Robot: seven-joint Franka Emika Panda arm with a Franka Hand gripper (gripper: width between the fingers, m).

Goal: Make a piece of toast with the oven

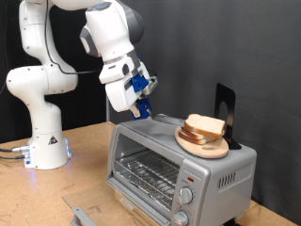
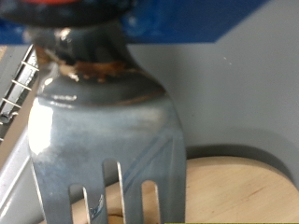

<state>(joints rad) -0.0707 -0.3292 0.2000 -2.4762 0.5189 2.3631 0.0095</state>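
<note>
A fork [image 2: 103, 131] is gripped in the closed pincer [image 1: 139, 105], poised above the oven [image 1: 179, 160] on the desk [image 1: 56, 193]. Slices of toast [image 1: 204, 126] are stacked on the round wooden board [image 1: 202, 146] atop the oven, whose door hangs open on a bare wire rack [image 1: 149, 175].

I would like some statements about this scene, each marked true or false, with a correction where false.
1. The bread slices lie on a round wooden board on top of the oven. True.
2. The oven door is shut. False: it hangs open, and the wire rack shows.
3. A slice of bread lies on the wire rack. False: the rack is bare.
4. The gripper holds a metal fork. True: the wrist view shows it.
5. The gripper is inside the oven. False: it is above the oven's top, beside the board.
</note>
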